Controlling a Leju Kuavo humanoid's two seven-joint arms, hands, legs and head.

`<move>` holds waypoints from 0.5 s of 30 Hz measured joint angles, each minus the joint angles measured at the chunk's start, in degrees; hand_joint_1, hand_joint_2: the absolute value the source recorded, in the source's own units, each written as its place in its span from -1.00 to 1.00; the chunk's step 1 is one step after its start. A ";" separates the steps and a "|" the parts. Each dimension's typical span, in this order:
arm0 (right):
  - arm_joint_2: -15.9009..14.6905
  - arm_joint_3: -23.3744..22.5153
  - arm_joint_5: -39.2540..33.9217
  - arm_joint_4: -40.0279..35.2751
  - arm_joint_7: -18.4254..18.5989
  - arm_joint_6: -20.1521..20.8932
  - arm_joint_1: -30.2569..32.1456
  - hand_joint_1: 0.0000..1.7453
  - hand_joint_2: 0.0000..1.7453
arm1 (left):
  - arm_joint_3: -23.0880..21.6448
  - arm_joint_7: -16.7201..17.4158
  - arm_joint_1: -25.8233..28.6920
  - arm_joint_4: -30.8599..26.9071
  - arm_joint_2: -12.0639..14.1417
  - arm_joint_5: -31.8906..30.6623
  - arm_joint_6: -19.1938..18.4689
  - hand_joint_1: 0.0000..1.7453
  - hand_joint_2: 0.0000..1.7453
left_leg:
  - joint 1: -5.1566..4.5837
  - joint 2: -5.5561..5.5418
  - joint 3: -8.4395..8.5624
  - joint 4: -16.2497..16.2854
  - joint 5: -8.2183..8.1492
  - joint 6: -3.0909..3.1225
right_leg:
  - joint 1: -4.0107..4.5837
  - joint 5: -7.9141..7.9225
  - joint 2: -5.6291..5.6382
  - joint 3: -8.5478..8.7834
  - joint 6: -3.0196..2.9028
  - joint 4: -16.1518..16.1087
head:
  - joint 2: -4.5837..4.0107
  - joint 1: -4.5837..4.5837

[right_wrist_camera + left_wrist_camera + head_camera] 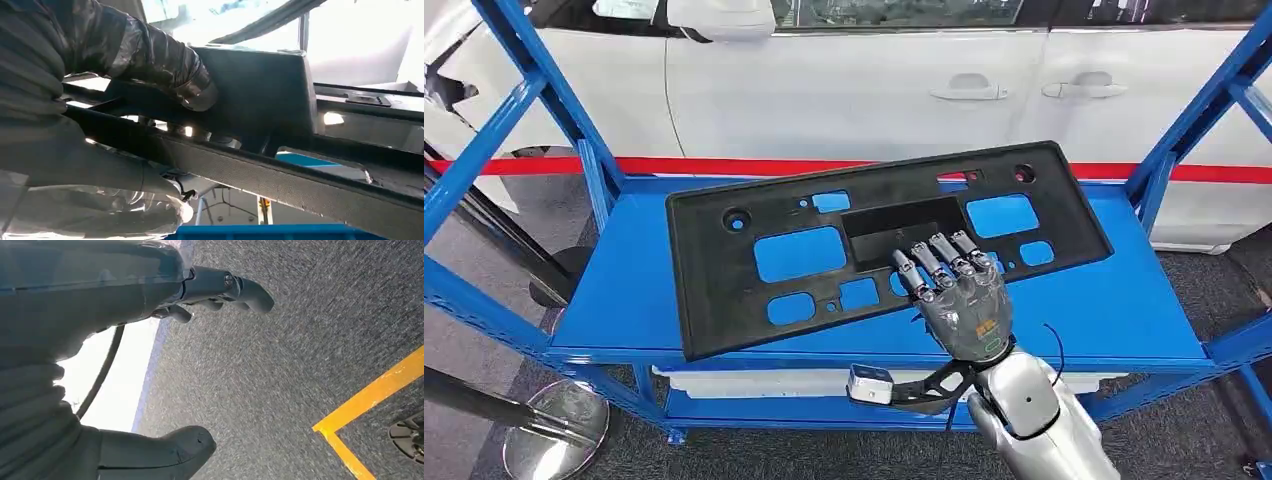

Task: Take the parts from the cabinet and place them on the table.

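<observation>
Head view: black plastic panel (pixel 824 245) is held up above the top shelf (pixel 1124 300) of the blue cabinet (pixel 554 110), long axis running roughly 8 to 2 o'clock, its near edge raised clear of the shelf's front lip. White car (pixel 874 80) parked right behind the rack.

Right robot hand (pixel 959 290) is on the panel's near edge, around 5 o'clock from panel centre. Fingers lie on the top face next to the recessed centre pocket. Right wrist view shows the thumb (pixel 165 55) on one face, the rest of the hand on the other, with the panel rim between them, so I read it as pinching the edge. How firm that pinch is, can't tell.

Left robot hand (pixel 220 287) hangs over grey carpet beside a yellow floor line (pixel 370 405); fingers apart, holding nothing.

Risks from here, my call:
- One-hand grip, off-centre, on a long flat part. The far end will likely droop and twist the rim out of the pinch.
- Panel is wide relative to the bay. Swinging it out could clip the blue uprights at 3 or 9 o'clock.
- Cut-outs and edge lip could snag on the shelf if it's let down too low.
- Thin rim, smooth plastic: slip is likely if the wrist rotates fast.

Bringing the left in would help.
</observation>
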 joint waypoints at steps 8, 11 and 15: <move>0.00 0.00 0.00 -0.02 -0.04 0.00 0.10 1.00 1.00 | 0.00 -0.18 0.00 0.00 0.00 0.07 0.00 -1.00 1.00 | 0.00 0.00 0.00 0.00 0.00 0.00 | 0.00 0.00 0.00 0.00 0.00 0.00 | -0.02 0.00; 0.00 0.00 0.00 -0.74 -0.04 0.00 0.56 1.00 1.00 | 0.00 -0.26 0.03 0.00 0.00 0.24 0.00 -1.00 1.00 | 0.00 0.00 -0.01 0.00 0.00 0.00 | 0.00 0.00 0.00 0.00 0.00 0.00 | 0.00 0.00; 0.33 0.00 0.00 -1.92 0.20 0.00 1.37 1.00 1.00 | -0.02 -0.15 0.02 0.00 0.00 0.24 0.07 -1.00 1.00 | 0.00 0.00 -0.02 -0.01 0.00 0.00 | 0.00 0.00 0.00 -0.01 0.00 0.00 | -0.02 0.00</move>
